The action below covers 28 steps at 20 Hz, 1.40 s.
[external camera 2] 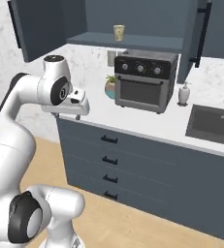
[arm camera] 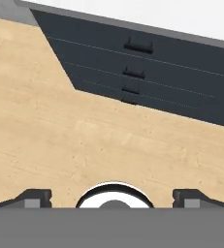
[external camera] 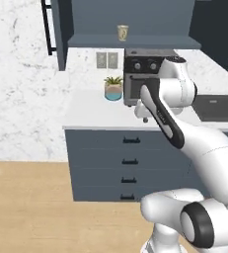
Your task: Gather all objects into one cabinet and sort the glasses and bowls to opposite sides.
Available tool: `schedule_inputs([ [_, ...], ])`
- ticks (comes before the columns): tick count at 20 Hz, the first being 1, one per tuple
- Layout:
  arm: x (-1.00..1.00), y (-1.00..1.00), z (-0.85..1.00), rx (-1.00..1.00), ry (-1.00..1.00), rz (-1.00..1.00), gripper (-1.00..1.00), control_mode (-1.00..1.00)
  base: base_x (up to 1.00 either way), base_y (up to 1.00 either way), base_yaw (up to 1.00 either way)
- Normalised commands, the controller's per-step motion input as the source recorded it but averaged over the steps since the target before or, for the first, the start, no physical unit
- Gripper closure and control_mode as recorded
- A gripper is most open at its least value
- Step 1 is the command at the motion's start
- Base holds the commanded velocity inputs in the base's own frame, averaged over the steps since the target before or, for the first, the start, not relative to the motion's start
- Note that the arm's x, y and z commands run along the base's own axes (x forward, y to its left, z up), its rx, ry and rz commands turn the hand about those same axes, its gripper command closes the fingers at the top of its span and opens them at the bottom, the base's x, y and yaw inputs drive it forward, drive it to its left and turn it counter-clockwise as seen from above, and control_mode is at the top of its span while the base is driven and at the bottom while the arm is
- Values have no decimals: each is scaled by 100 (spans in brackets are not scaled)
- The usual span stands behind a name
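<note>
Reaching up for the cup in the open wall cabinet [external camera: 135, 20], arm held low over the counter edge.

Raise the hand well clear of the toaster oven [external camera 2: 145, 80] before going in level to the shelf. The gripper [arm camera: 112, 196] points down at the floor, jaws spread wide and empty; the beige speckled cup [external camera: 122, 32] stands upright on the cabinet shelf, well above and beyond them.

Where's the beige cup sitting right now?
The beige speckled cup stands upright on the open shelf of the dark blue wall cabinet, above the black countertop oven and up and right of the small potted plant.
</note>
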Motion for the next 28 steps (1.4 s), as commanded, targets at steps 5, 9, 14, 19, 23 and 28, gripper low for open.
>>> schedule_inputs([
  [5,0,0,0,0,0,0,-100,100,100,21,-13],
  [9,0,0,0,0,0,0,-100,100,100,-46,-11],
  [14,0,0,0,0,0,0,-100,100,100,-34,-2],
  [19,0,0,0,0,0,0,-100,100,86,3,-3],
  [23,0,0,0,0,0,0,-100,100,97,43,-7],
  [28,0,0,0,0,0,0,-100,100,49,26,-4],
])
